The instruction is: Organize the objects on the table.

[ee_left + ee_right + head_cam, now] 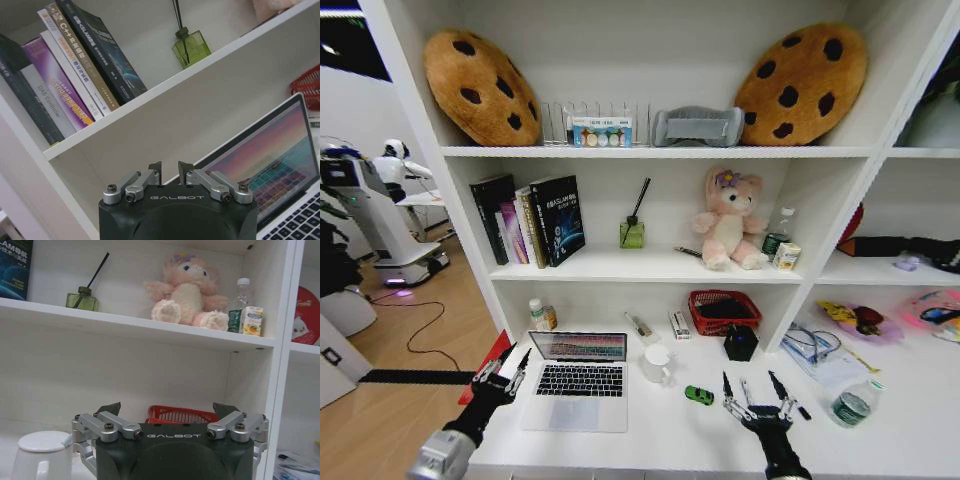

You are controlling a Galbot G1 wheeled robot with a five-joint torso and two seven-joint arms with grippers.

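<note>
1. The left gripper (510, 366) is hovering at the left edge of the open laptop (578, 380) on the table (650, 430), its fingers nearly together and holding nothing.
2. The right gripper (756, 392) is hovering over the table's front right part, fingers spread wide and empty.
3. The green toy car (699, 395) is sitting between the laptop and the right gripper, just in front of a white mug (657, 363).

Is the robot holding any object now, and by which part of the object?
Nothing is held. The left tool hovers beside the laptop, nearly shut and empty. The right tool is open above the table.
</note>
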